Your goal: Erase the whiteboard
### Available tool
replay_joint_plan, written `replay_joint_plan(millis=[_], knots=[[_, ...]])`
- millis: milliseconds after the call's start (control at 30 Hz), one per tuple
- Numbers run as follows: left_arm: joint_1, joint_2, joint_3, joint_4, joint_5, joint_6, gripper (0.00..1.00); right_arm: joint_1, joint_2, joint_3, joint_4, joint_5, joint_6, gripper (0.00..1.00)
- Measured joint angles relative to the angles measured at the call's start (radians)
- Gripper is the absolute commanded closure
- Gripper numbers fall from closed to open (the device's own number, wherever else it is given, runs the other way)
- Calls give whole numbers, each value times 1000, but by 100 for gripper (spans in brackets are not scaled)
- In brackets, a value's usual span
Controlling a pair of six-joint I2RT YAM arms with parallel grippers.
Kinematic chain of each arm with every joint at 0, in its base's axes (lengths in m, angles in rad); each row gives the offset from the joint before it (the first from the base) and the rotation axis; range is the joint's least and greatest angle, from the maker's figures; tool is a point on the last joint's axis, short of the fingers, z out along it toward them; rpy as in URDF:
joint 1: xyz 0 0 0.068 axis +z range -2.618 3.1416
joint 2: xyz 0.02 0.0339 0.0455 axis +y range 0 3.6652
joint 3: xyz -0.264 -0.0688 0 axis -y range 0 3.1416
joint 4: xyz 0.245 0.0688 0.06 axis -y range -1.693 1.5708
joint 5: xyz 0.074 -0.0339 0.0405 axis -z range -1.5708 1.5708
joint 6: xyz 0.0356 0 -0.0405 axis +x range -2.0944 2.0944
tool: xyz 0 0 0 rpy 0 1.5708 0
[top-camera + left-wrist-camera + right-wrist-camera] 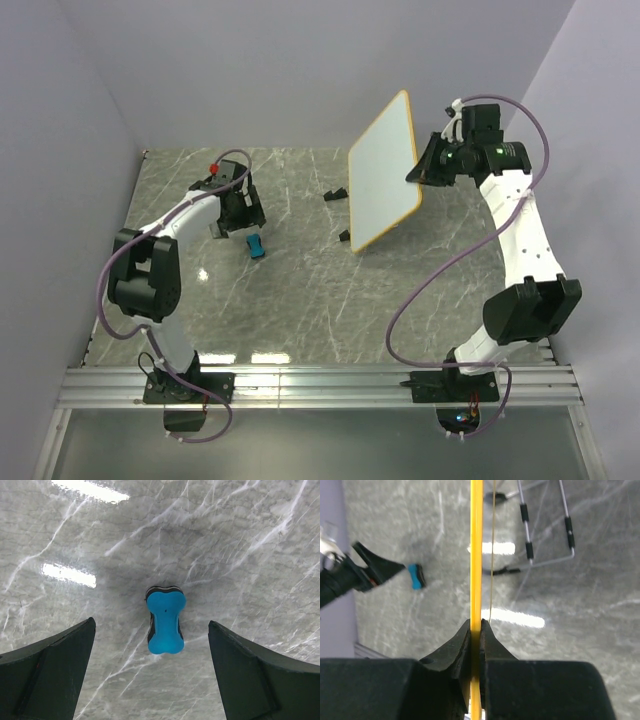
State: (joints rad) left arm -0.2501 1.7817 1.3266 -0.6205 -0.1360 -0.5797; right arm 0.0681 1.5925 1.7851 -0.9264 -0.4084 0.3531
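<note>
We find the left gripper [243,222] spread wide and empty, poised above the eraser [165,622]. The eraser lies flat on the table [300,300], centred between the jaws, with its narrow waist in their closing line. The right gripper [476,627] is pinched onto the rim of the whiteboard [385,175], which stands tilted at the right rear. We see no writing on the face shown. We judge the step to be picking up the eraser. Recommended: descend straight, stop short of the table, close across the waist, and hold the board steady.
</note>
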Motion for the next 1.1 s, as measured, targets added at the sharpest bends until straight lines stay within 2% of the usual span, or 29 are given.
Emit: replay_joint_plan(millis=[167,500,1100], knots=[[0,3,0,13,8,0,1,3,-41,-60,-32,8,-48,100],[0,3,0,18,8,18,2,21,-54,-77,-23,24,-95,100],[11,0,-16,28,7,47,1,83,66,-17,66,133,-162,100]])
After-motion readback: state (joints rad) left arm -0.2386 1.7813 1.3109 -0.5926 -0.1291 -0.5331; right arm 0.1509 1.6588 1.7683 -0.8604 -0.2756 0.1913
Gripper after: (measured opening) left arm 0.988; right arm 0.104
